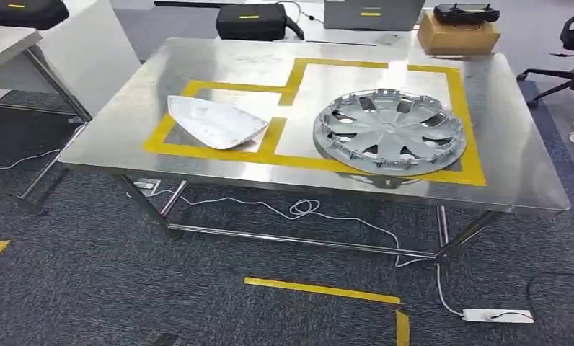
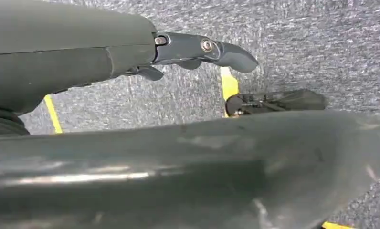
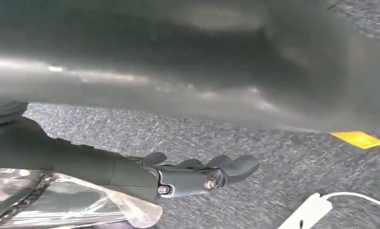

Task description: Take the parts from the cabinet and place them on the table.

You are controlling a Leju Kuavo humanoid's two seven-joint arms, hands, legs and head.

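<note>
Both hands hang over grey carpet, holding nothing: left hand (image 2: pixel 197 52) and right hand (image 3: pixel 197 174) with fingers loosely extended. Forward and above them, two parts lie on the steel table (image 1: pixel 515 166) inside yellow tape: white glossy shell (image 1: pixel 215 122) toward the left arm, silver spoked hubcap (image 1: pixel 389 130) toward the right (cabinet unseen).

The left hand (image 2: pixel 197 52) hangs above the carpet (image 2: pixel 293 38), its dark fingers (image 2: pixel 236 56) stretched out straight and apart, holding nothing. The right hand (image 3: pixel 197 176) also hangs over the carpet, fingers extended and slightly curled at the tips, gripping nothing, its grey ribbed cover trailing behind it
</note>
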